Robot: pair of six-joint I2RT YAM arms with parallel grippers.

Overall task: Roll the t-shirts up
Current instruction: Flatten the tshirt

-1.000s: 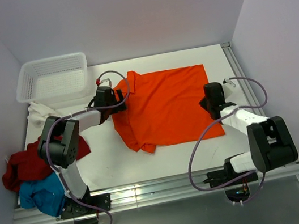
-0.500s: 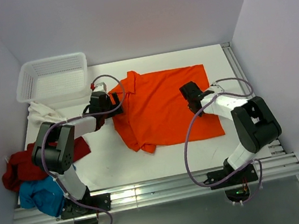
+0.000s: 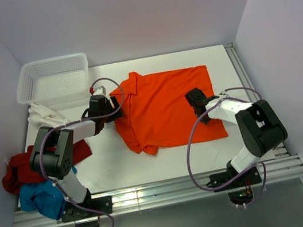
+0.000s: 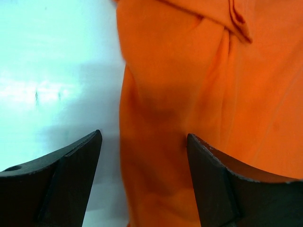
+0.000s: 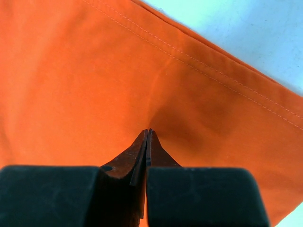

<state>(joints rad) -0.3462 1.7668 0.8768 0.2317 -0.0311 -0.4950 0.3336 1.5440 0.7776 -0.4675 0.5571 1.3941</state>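
White mesh basket (image 3: 55, 92) on a white table (image 3: 109, 168), boxed in by pale walls (image 3: 124, 19).
Stands upright at the far left corner, mouth up, close to the left wall and near the back one. Rests on a glossy top, pale with faint marks in the left wrist view (image 4: 52, 56). Edged by a silver metal rail (image 3: 164, 191) along the near side and a side rail (image 3: 242, 72) down the right, both grooved lengthwise.

**What lies where**

A spread t-shirt (image 3: 165, 108) lies in the middle of the surface (image 3: 107, 161), toward the right. The basket (image 3: 52, 60) stands at the far left corner, a crumpled t-shirt (image 3: 41, 114) just before it, and a heap of t-shirts (image 3: 26, 181) at the near left edge.
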